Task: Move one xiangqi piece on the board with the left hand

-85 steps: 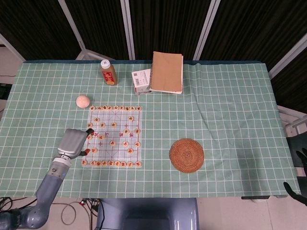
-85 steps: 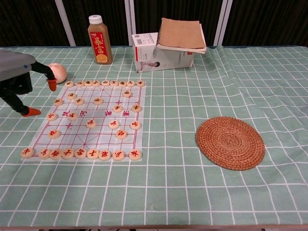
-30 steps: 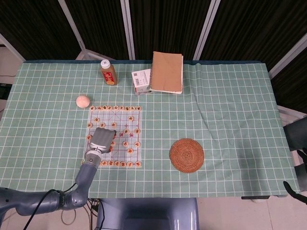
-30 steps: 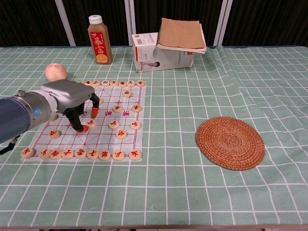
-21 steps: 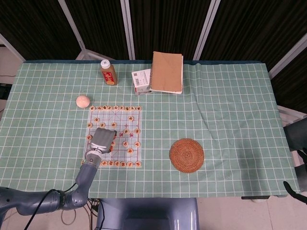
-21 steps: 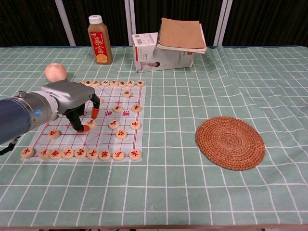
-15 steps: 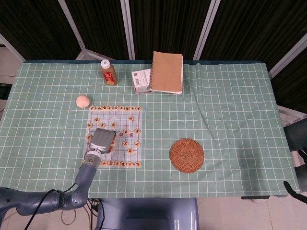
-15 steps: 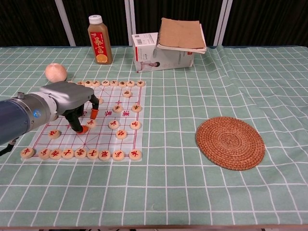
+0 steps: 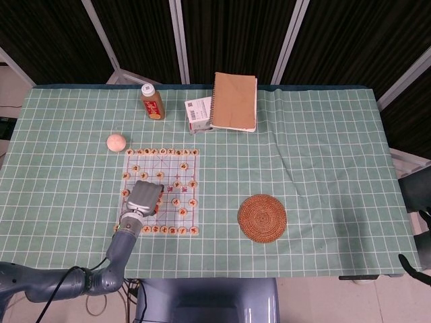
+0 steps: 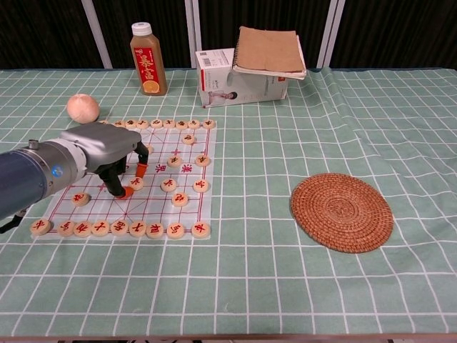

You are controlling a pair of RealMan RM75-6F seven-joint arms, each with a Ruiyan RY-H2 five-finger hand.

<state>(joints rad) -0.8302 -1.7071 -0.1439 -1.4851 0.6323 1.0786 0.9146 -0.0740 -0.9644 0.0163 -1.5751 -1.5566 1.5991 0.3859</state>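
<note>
The xiangqi board lies left of centre on the green checked cloth, with round wooden pieces along its near and far rows and several scattered in the middle. My left hand reaches over the board's left half. Two of its orange fingertips close on one xiangqi piece, which sits flat on the board. A dark shape at the right edge of the head view, off the table, may be my right hand; its fingers are unreadable.
A brown juice bottle and a peach-coloured ball stand behind the board. A white box carries a brown spiral notebook at the back centre. A round woven coaster lies to the right of the board.
My left hand came in from the board's left edge onto the board. In the last second it barely moved; its lower fingertip crept right against the piece.
</note>
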